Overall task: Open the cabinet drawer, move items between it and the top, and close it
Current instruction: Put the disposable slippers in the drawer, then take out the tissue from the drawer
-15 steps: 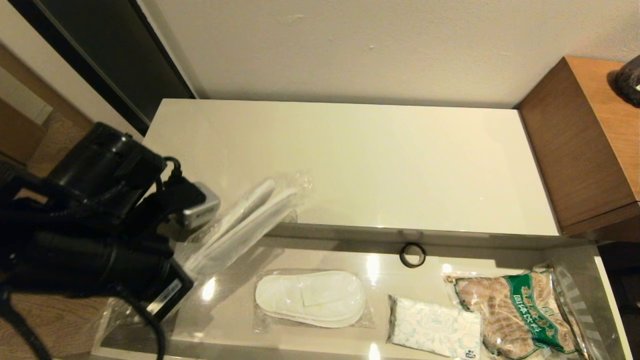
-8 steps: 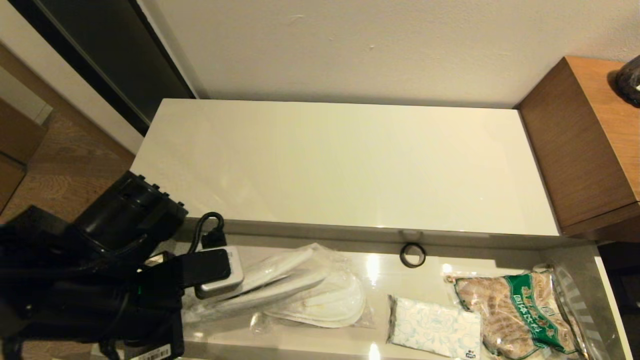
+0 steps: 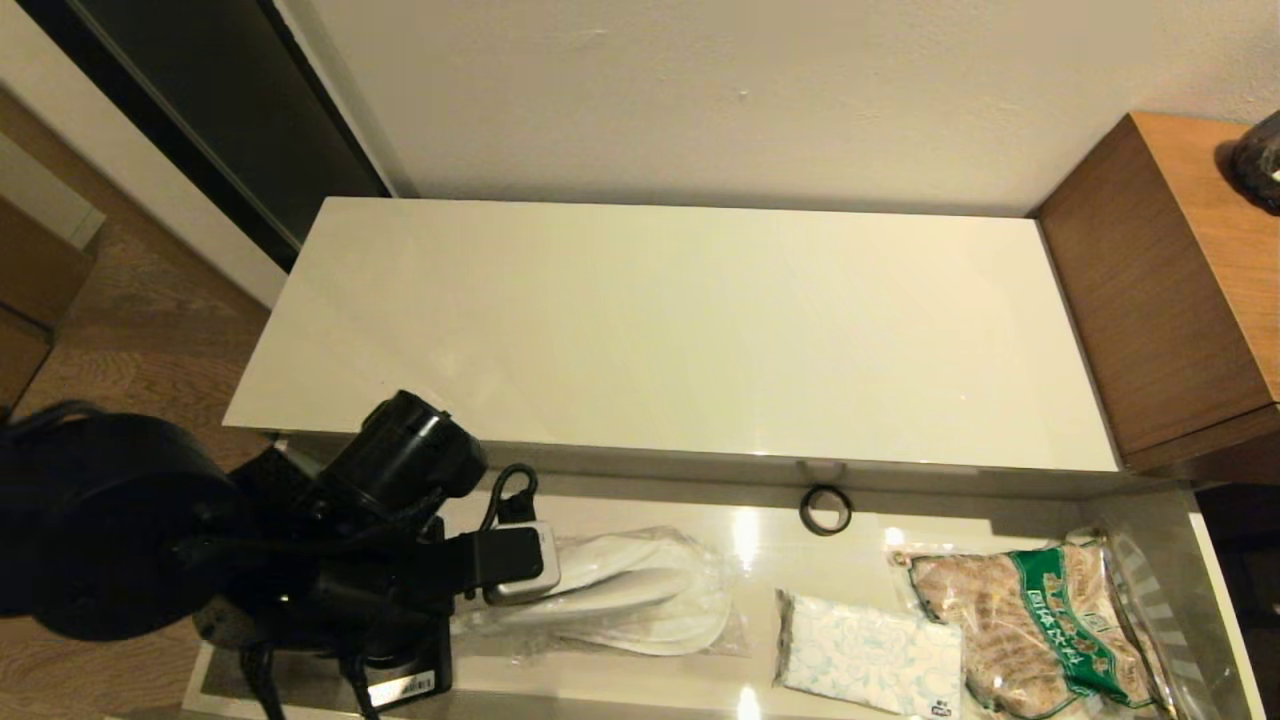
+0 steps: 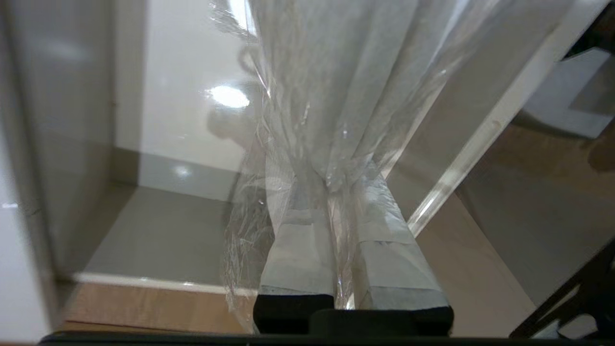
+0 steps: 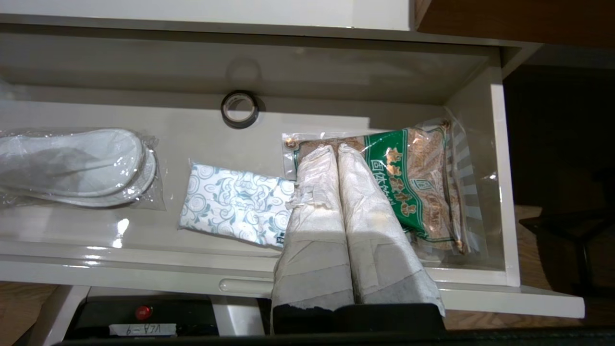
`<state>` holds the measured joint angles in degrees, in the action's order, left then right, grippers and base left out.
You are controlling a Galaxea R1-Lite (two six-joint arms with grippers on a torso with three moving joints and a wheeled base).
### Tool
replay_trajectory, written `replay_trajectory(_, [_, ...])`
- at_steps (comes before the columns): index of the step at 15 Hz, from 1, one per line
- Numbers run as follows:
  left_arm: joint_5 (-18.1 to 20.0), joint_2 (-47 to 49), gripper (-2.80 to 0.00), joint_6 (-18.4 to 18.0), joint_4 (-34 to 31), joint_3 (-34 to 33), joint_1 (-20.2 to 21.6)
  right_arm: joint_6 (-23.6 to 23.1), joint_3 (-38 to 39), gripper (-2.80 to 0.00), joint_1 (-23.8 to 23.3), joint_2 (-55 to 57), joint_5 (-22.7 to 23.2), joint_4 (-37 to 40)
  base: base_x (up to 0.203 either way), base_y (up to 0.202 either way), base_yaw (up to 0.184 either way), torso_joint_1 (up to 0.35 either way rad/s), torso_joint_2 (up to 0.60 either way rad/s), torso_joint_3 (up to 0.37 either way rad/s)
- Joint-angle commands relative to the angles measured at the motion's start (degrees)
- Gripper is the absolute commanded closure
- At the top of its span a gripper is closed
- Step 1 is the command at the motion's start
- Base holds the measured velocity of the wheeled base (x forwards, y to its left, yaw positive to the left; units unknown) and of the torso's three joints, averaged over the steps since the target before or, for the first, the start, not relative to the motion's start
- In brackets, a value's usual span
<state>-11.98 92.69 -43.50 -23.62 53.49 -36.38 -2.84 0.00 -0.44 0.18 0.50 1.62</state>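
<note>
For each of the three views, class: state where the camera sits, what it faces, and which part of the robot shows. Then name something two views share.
Head view: high up, facing down on the cabinet top and open drawer; the left arm shows.
Left wrist view: behind the left hand, shut on wrapped slippers inside the drawer.
Right wrist view: behind the shut right hand, above the snack bag.
Shared by head and right wrist: tissue pack, black ring.

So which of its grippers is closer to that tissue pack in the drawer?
Right. The right gripper hangs just beside the tissue pack, over the snack bag; the left gripper grips the wrapped slippers, farther off.
</note>
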Motion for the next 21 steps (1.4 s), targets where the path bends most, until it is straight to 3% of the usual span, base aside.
replay_trajectory(1, [-0.14,4.78,0.00,-0.30,2.06,-1.14,0.55,-0.06,0.09,0.00,0.00,0.08,0.03,0.05,0.000,0.000,0.000,0.000,0.00,0.000])
replay_trajectory(4, [-0.40,9.85,0.00,-0.72,14.19,-5.13,2.04,0.01,0.09,0.00,0.00,0.06,0.03,0.00,0.000,0.000,0.000,0.000,0.00,0.000])
replay_trajectory(9, [-2.69,14.19,0.00,-2.75,20.58,-4.94,4.23,0.03,0.09,0.00,0.00,-0.01,0.03,0.05,0.000,0.000,0.000,0.000,0.00,0.000])
replay_trajectory(10, [-3.43,14.78,-0.30,-3.56,22.18,-5.66,4.44,-0.06,0.09,0.00,0.00,-0.01,0.03,0.02,0.000,0.000,0.000,0.000,0.00,0.000])
replay_trajectory(11, [-3.59,15.15,-2.80,-3.80,23.53,-6.22,4.47,-0.05,0.09,0.00,0.00,-0.01,0.03,0.01,0.000,0.000,0.000,0.000,0.00,0.000])
replay_trajectory(16, [-3.13,12.96,-2.80,-2.57,24.46,-6.16,4.78,-0.08,0.09,0.00,0.00,0.06,0.03,-0.04,0.000,0.000,0.000,0.000,0.00,0.000])
replay_trajectory(18, [-2.81,7.77,-2.80,-0.05,23.50,-5.14,4.89,-0.41,0.09,0.00,0.00,-0.01,0.03,-0.04,0.000,0.000,0.000,0.000,0.00,0.000])
replay_trajectory(21, [-2.49,-5.95,-2.80,6.54,13.30,-0.29,5.28,-0.06,0.09,0.00,0.00,-0.01,-0.06,0.05,0.000,0.000,0.000,0.000,0.00,0.000])
